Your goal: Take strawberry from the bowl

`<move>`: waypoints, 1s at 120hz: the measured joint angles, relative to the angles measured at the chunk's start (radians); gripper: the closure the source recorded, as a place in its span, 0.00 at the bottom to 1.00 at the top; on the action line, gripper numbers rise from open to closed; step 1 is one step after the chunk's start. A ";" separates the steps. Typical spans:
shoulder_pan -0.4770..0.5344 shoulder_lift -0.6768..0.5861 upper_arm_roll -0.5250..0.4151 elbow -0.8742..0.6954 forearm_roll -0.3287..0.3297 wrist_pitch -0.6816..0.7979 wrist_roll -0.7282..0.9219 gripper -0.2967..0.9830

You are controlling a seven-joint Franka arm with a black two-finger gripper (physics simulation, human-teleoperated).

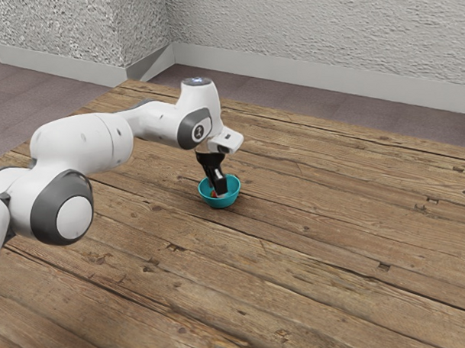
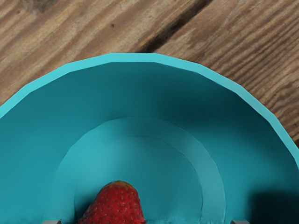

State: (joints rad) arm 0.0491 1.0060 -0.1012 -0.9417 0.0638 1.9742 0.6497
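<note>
Reaching down over a plank table (image 1: 313, 261), a white robot arm (image 1: 85, 138) holds its black gripper (image 1: 220, 192) inside a small teal bowl (image 2: 133, 57). A single red strawberry (image 2: 116, 205) lies in the bowl, on or near its rounded floor. The gripper's two fingers are spread: their pale tips stand well apart, with the strawberry in the space between them, nearer to one tip than the other and apparently not pinched. As far as can be judged, the approach is done or almost done, while the real work is left: closing on the fruit, lifting it clear of the rim and taking it away from the bowl. The strawberry seems to rest on its side. Its narrower, rounded end, tinged yellowish brown, points away from the line between the fingertips, toward the stretch of bowl wall in front of them. The broader part runs back toward that line; its far end is cut off, so whether leaves or a stem are there cannot be told. The long axis appears to lie roughly crosswise to the line joining the fingertips, with a slight slant, so closing would probably press on the fruit's sides. Because it sits off-centre, one finger may meet it first and roll or nudge it.
</note>
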 joint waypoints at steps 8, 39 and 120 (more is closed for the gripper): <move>0.000 0.001 0.000 -0.001 0.015 -0.001 0.010 0.40; 0.000 0.002 -0.001 -0.002 0.035 0.001 0.034 0.40; 0.000 0.001 0.000 -0.010 0.033 0.040 0.070 0.48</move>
State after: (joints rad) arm 0.0491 1.0073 -0.1012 -0.9514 0.0971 2.0145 0.7198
